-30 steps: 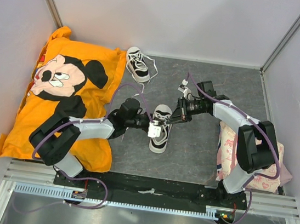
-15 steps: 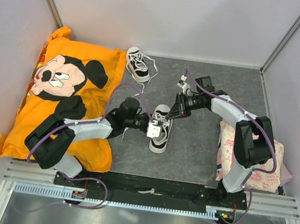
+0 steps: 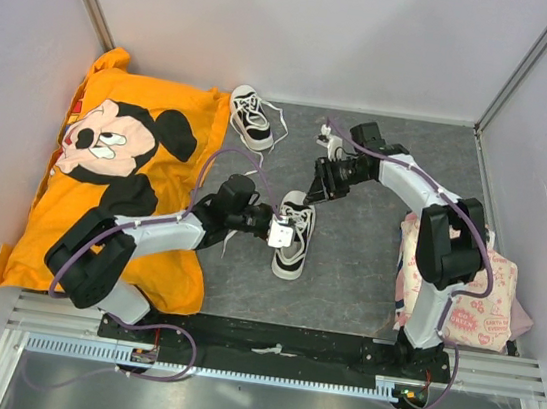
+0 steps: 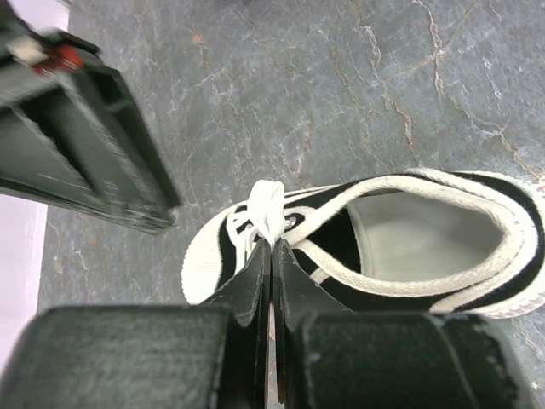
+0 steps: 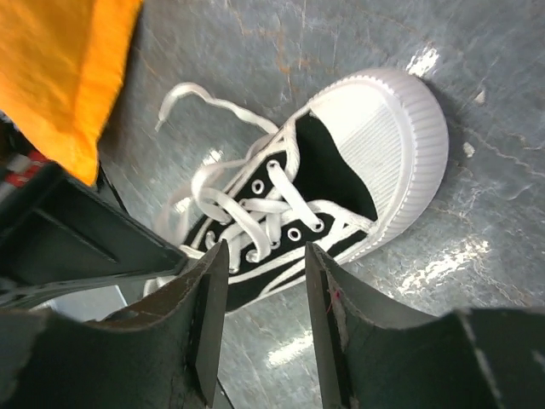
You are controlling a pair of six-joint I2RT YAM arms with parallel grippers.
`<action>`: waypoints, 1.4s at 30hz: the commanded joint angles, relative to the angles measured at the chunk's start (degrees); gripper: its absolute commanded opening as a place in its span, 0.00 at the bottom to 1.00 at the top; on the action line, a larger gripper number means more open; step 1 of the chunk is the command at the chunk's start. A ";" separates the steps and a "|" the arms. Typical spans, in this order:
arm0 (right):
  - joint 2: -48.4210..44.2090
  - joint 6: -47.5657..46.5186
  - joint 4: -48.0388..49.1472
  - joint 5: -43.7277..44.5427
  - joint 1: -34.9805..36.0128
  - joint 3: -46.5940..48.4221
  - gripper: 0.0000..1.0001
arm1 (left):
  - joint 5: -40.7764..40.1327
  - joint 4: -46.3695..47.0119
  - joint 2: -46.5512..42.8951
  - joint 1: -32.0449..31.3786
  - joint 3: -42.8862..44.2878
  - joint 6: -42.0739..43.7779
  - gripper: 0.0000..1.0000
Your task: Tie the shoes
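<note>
Black arm outstretched, left claw tight on white lace of shoe.

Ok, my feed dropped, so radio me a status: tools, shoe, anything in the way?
Left tool shut on the lace of the near shoe. Right tool open, empty, above that shoe. Orange shirt to the left, clear of it.

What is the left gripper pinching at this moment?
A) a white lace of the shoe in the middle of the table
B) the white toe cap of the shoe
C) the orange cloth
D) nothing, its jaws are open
A: in the left wrist view the left gripper is shut, with a loop of the lace caught between its fingertips just above the shoe.
</note>
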 commanded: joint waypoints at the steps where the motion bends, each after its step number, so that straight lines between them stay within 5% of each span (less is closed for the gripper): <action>1: 2.01 -6.83 -4.69 1.09 1.50 2.90 0.49 | 0.16 0.17 0.92 0.24 2.29 2.81 0.02; 14: 4.74 -8.59 -5.92 0.56 4.22 2.99 0.43 | -0.55 -0.36 1.89 0.59 2.64 3.51 0.02; 17: 4.92 -8.76 -6.45 0.56 4.22 3.25 0.33 | -0.81 -0.88 1.71 0.68 2.73 3.51 0.02; 22: 2.90 -8.68 -6.28 -0.14 3.87 2.90 0.00 | -1.77 -3.08 1.71 0.77 3.69 3.16 0.01; 42: -3.96 -3.40 0.58 0.20 2.64 -4.84 0.04 | -8.28 -16.79 4.88 0.77 11.26 -0.88 0.02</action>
